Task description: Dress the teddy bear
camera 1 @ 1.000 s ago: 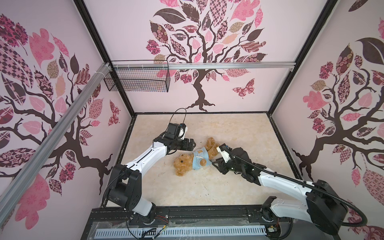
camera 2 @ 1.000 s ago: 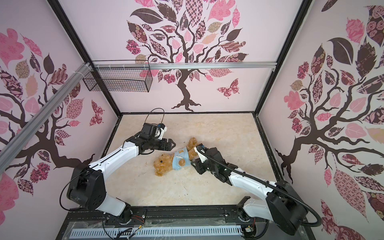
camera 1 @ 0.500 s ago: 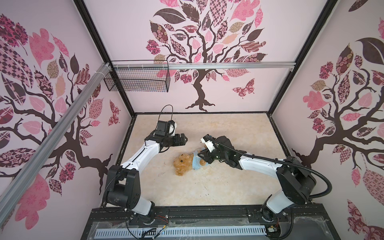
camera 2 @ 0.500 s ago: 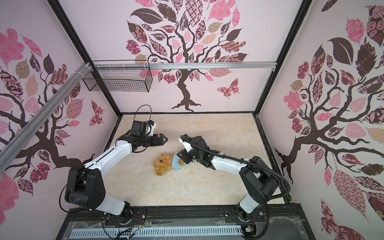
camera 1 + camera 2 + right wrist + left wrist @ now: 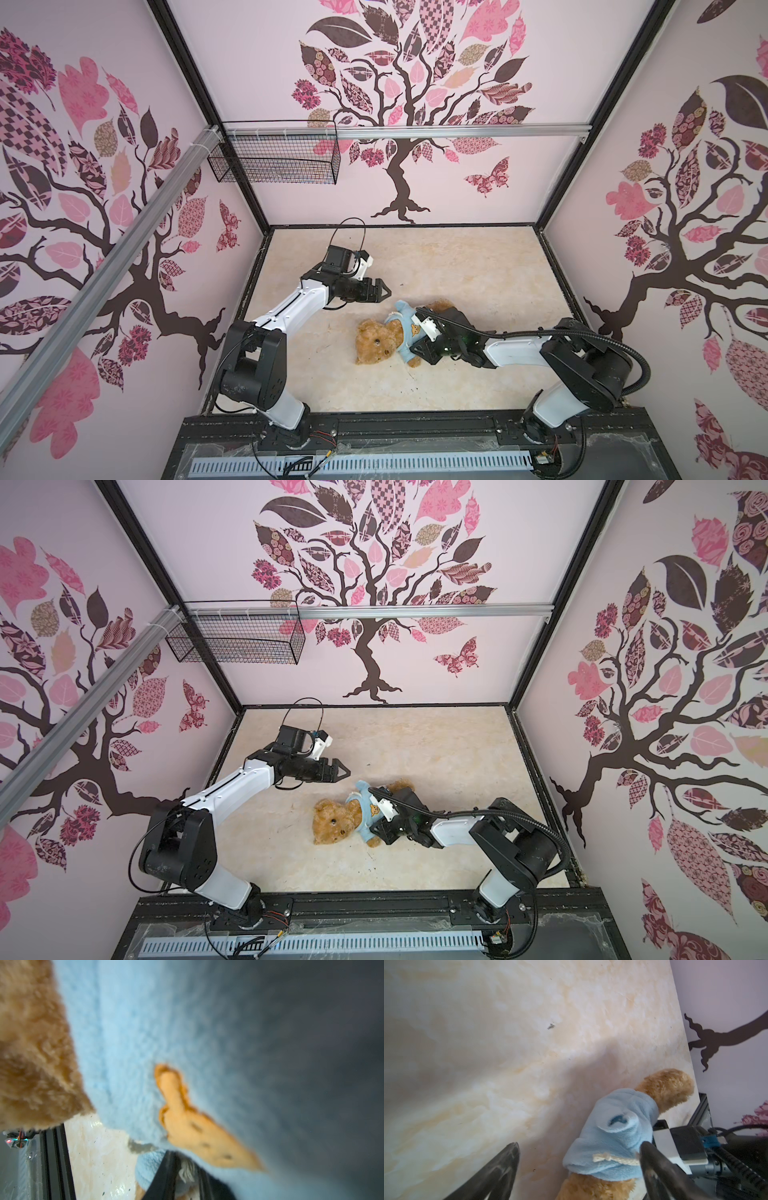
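The teddy bear [image 5: 376, 347] lies face-up mid-table [image 5: 478, 270], wearing the light blue shirt [image 5: 405, 332]. The right gripper [image 5: 186, 1172] pinches the shirt's fleece and cord, while the left gripper [image 5: 385, 291] hovers spread wide beside the far sleeve. The step appears to be straightening the shirt, which next calls for a gentle pull toward the legs.

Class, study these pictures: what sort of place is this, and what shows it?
Probably a robot test booth: a left arm and right arm mounted on a black rail, tree-decal walls boxing in a marbled table, and a teddy bear as prop.
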`<state>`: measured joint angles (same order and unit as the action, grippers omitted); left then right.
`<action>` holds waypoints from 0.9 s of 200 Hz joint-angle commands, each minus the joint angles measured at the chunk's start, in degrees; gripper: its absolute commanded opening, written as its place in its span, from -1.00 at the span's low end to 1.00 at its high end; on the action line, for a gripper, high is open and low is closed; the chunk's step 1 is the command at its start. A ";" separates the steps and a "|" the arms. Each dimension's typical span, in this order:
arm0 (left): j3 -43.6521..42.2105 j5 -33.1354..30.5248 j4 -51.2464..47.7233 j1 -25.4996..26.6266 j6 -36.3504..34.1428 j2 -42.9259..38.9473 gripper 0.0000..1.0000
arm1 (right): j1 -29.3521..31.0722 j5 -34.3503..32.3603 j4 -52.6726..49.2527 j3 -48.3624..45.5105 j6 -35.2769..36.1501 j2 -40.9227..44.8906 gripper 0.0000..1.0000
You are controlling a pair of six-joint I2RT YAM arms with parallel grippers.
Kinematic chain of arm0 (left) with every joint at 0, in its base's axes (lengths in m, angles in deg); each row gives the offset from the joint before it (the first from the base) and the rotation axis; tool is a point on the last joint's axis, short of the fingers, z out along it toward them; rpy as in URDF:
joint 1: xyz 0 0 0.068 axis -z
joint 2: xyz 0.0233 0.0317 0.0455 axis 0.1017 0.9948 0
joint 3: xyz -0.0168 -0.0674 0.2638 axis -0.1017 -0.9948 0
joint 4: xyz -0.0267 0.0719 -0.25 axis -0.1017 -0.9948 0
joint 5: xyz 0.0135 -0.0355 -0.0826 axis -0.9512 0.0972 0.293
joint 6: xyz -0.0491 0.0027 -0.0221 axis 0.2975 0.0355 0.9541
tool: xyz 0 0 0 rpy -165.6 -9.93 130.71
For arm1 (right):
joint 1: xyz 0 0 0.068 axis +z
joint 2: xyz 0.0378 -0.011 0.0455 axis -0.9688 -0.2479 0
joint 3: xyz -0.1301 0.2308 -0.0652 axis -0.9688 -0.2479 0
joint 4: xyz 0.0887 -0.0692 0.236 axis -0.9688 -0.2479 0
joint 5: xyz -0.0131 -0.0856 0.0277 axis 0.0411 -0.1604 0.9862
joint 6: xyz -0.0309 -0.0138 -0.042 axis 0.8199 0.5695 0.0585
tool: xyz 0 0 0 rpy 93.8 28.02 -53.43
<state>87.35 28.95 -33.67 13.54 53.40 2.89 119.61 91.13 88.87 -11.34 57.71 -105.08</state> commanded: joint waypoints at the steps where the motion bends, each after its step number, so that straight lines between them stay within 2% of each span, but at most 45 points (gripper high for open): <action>1: 1.43 4.17 -0.26 2.38 -4.28 -0.15 0.89 | -0.03 -1.90 2.32 -1.44 -1.27 1.63 -0.56; 61: -0.75 8.62 0.42 4.35 -4.60 1.83 0.89 | -0.08 -3.54 5.79 -2.68 -2.32 2.97 -0.58; 88: -1.74 8.80 0.84 5.45 -5.20 3.71 0.77 | -0.07 -4.06 6.28 -2.95 -2.60 4.16 -0.59; 115: -0.99 9.78 1.58 5.75 -4.96 7.79 0.52 | -0.10 -4.58 5.63 -3.12 -1.97 6.56 -0.59; 144: -0.52 11.59 4.29 5.82 -4.21 11.30 0.17 | -0.13 -5.01 3.86 -3.30 -1.53 9.61 -0.58; 180: 0.04 12.09 7.19 5.81 -7.21 11.31 -0.32 | -2.77 -5.54 -4.01 -2.89 0.37 20.25 -0.54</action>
<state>87.24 39.40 -29.54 19.18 48.72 14.63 118.91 86.47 90.12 -14.47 56.26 -92.86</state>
